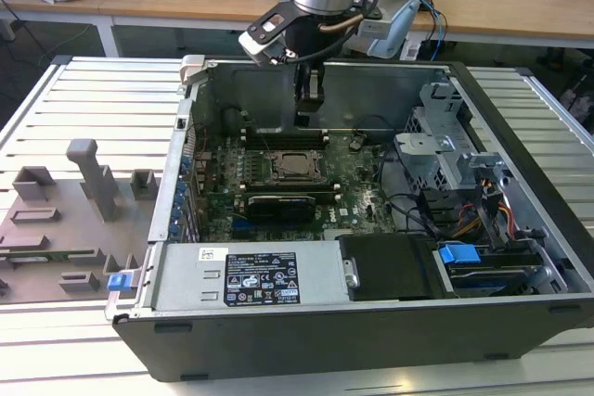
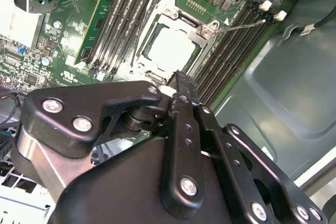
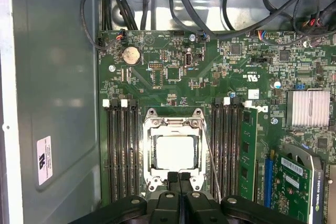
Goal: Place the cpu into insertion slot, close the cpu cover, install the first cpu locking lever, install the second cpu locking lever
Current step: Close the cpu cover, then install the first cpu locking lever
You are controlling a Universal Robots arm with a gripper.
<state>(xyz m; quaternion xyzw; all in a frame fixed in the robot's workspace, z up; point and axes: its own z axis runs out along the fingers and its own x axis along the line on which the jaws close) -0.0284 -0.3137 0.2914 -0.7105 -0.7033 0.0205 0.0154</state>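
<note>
Biggest thing first: the slatted desk (image 1: 83, 90) with the open case (image 1: 371, 331) lying on it. A grey parts tray (image 1: 56, 229) sits at 9 o'clock of the case in the exterior view. Inside is the green motherboard (image 3: 157, 56). My end effector (image 3: 179, 178) hangs over it, at roughly 12 o'clock from the socket in the exterior view. My fingertips are pressed together with nothing between them; both wrist views show that.

The insertion slot (image 3: 149, 156) sits mid-board between two banks of memory slots (image 3: 122, 150). The cpu cover (image 3: 173, 128) looks folded down flat over it. The cpu (image 3: 175, 152) is seated in there, its pale top showing through the cover's window. My tips are just beside the socket's edge and, as far as I can tell, not touching anything.

Smallest bit: a thin wire locking lever (image 3: 211, 166) runs along one side of the socket and angles out over the memory slots, so I reckon it isn't hooked down. I can't tell about the lever on the other side.

What worries me:
- **Lever slipping:** that wire is springy and my closed tips are narrow and smooth, so if I push it off-centre it could slip off and snap back up.
- **Scraping the board:** if I come in too low, I could scrape the memory slot latches or the cover.
- **Cover not flat:** if the cover isn't truly flat, forcing the lever would load the chip unevenly and could damage the socket contacts underneath.
</note>
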